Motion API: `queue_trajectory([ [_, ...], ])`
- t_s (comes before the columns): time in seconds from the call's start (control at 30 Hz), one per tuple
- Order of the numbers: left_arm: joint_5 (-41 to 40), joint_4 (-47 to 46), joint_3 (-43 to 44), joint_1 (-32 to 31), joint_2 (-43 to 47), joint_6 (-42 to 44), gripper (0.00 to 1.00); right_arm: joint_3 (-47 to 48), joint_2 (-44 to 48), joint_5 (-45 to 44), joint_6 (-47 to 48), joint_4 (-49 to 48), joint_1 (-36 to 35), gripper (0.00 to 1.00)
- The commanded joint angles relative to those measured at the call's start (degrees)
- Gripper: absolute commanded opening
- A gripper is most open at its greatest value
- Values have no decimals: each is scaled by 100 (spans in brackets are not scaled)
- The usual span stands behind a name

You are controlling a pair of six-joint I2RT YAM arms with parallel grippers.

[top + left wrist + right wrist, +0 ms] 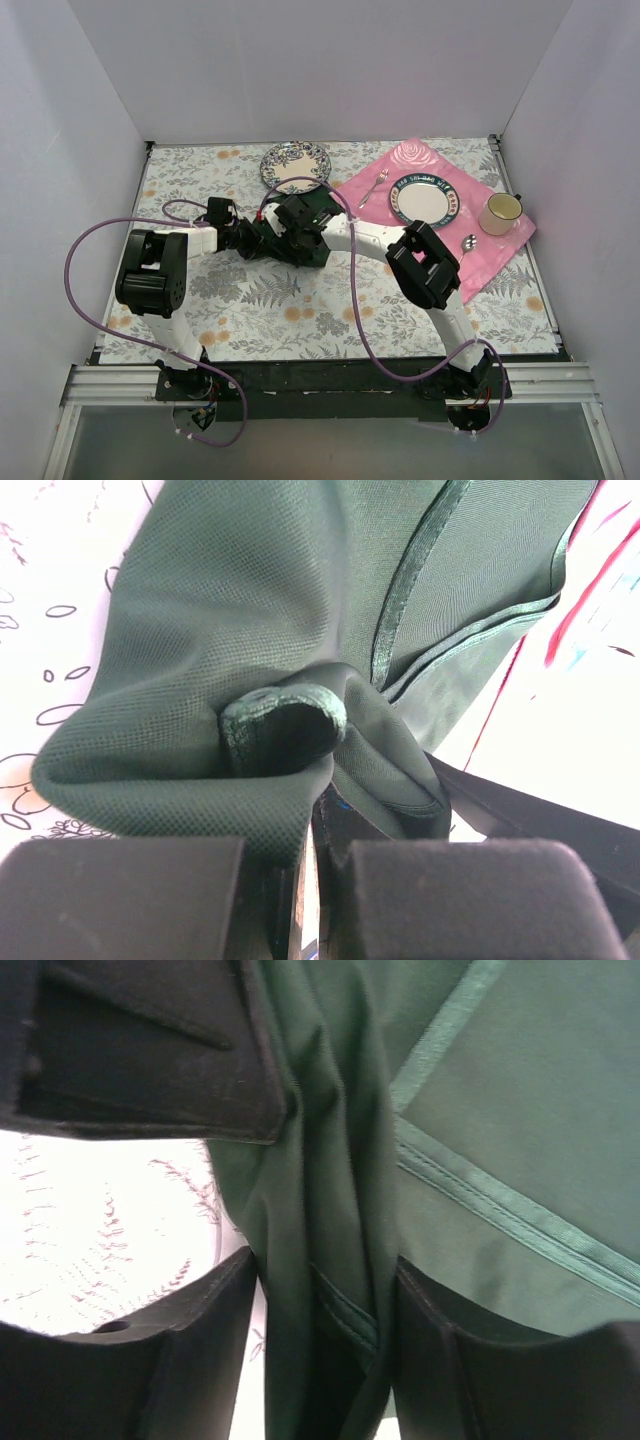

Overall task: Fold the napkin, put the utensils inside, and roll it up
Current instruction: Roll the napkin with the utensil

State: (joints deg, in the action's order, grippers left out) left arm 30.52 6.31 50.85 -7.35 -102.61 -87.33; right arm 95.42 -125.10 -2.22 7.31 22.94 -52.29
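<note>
Right now the napkin (pixel 250 600) is gathered into a loose dark green bundle just off the left edge of the pink placemat (pixel 500 255). It sits over the fern-printed tablecloth (pixel 250 300), with both arms crowded over it.

The left gripper (pixel 308 858) has its pads drawn almost together, and a thick fold of the cloth drops into the narrow slit between them, so I judge it is pinching the fabric. The right gripper (pixel 322 1280) is closing on a vertical pleat, and the hemmed edge runs off to its side.

No gold utensils appear in any view. A silver fork (pixel 373 188) and spoon lie on the placemat, the fork near its left corner.

The main risk is the bunching. The left grip holds several layers rather than one clean corner, so spreading the arms may pull out a crooked fold with mismatched hems. A layer could also slide free of one grip and drop.

The wrists work very close together, so a careless swing could knock them against each other. It could also drag cloth over the placemat's left corner and shift the fork.
</note>
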Motion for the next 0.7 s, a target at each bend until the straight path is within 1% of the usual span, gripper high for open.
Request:
queue_trajectory([
  [0.0,-55,108,215,-20,311,102,0,161,74,-412,121,-44,96,51],
  [0.07,-55,116,241,-20,329,93,0,197,73,-332,78,-17,131,43],
  [0.1,-55,116,250,-20,347,119,0,197,73,-193,69,-26,149,38],
  [0.17,-90,169,294,-20,373,128,0,188,73,-60,-19,-35,219,33],
  [0.2,-99,195,311,-20,425,155,0,188,82,158,-54,-35,254,27],
  [0.23,-125,222,338,-20,461,190,0,170,91,186,-98,-44,289,25],
  [0.27,-134,274,355,-20,504,199,0,101,108,448,-177,-96,359,24],
  [0.3,-221,310,373,-20,557,207,1,56,126,790,-230,-140,412,20],
  [0.37,-336,432,373,-20,794,286,4,-84,143,1152,-335,-228,561,18],
  [0.4,-397,476,364,-20,908,321,10,-128,135,1571,-431,-298,606,15],
  [0.47,-617,660,356,-20,1224,409,19,-260,144,2012,-555,-439,755,10],
  [0.5,-705,740,355,-20,1339,444,25,-374,126,2450,-686,-622,808,6],
  [0.57,-1004,915,312,-20,1663,497,32,-436,65,2778,-844,-720,913,4],
  [0.6,-1091,986,294,-20,1752,541,37,-436,21,3075,-898,-729,931,3],
  [0.67,-1241,1188,276,-12,1998,655,39,-427,-93,3236,-1073,-729,966,2],
])
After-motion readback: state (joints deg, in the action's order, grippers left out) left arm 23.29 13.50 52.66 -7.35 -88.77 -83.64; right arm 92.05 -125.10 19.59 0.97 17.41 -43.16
